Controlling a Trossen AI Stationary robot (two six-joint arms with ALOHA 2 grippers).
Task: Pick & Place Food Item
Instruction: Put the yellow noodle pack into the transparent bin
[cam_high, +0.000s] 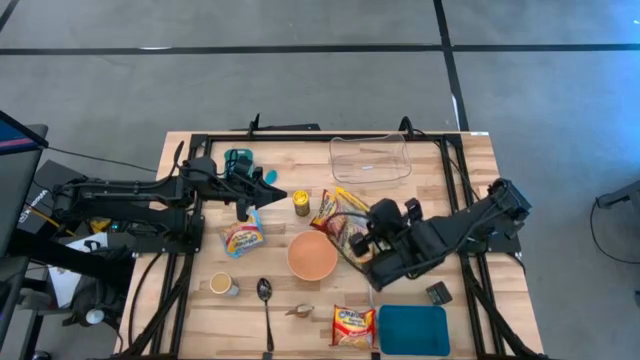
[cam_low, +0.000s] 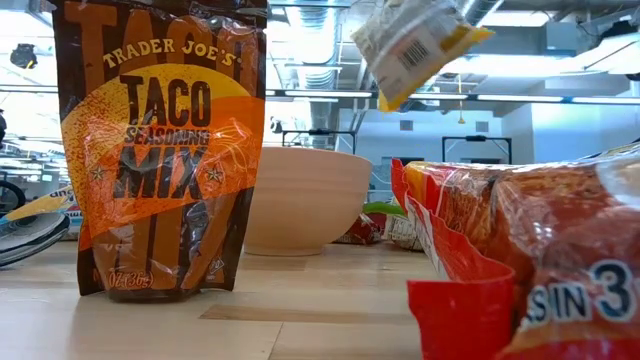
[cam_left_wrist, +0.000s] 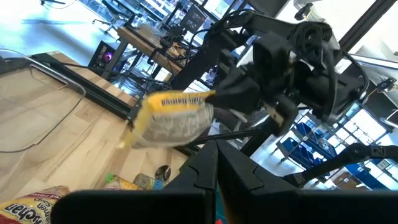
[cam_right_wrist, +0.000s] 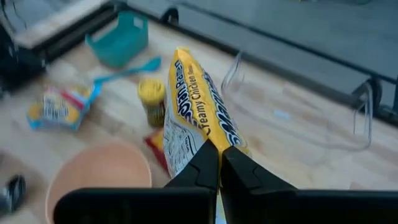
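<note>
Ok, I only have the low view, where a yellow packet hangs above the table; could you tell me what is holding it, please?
Observer: The right end effector is shut on one end of the ramen packet.
Operator: Is there any container near it?
Observer: Yes, a clear container sits at the table's edge, with nothing visible inside.
Operator: And the other arm?
Observer: The left end effector is shut and empty, on its own side of the table.

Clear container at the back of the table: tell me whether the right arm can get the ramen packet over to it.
Probably yes. The right hand is shut on the ramen packet and holds it in the air, above the table. The clear container lies open at the back edge, and nothing tall seems to stand between them.
</note>
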